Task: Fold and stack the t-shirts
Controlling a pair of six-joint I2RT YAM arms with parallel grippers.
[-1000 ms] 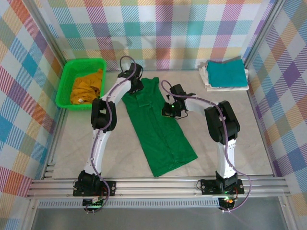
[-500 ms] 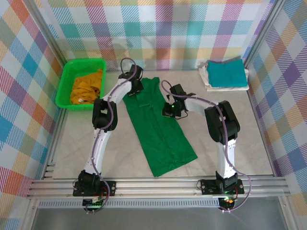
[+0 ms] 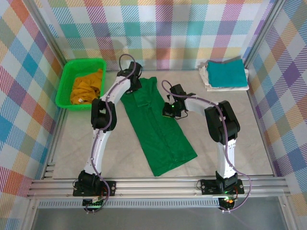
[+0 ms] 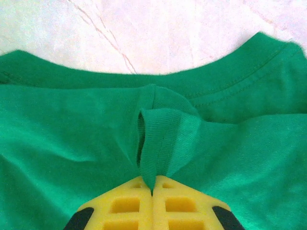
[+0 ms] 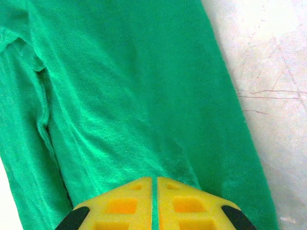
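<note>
The dark green t-shirt (image 3: pixel 160 132) lies folded into a long strip, slanting from the back centre toward the front of the table. My left gripper (image 3: pixel 136 87) is at its collar end, shut on a raised pleat of green cloth (image 4: pixel 156 143) just below the neckline; its yellow fingertips (image 4: pixel 139 201) meet around the pleat. My right gripper (image 3: pixel 168 110) is at the strip's right edge, its fingers (image 5: pixel 124 203) slightly open over the same shirt (image 5: pixel 124 96). The mustard yellow t-shirt (image 3: pixel 86 87) lies crumpled in the basket. The teal t-shirt (image 3: pixel 226 73) rests folded on the folded white t-shirt (image 3: pixel 225 86) at the back right.
A bright green plastic basket (image 3: pixel 65 82) stands at the back left. Bare tabletop (image 3: pixel 240 134) lies right of the strip and to its left in front of the basket. Checked walls enclose the table on three sides.
My left gripper has edged slightly toward the back with the collar end of the green shirt. The right arm has held still.
</note>
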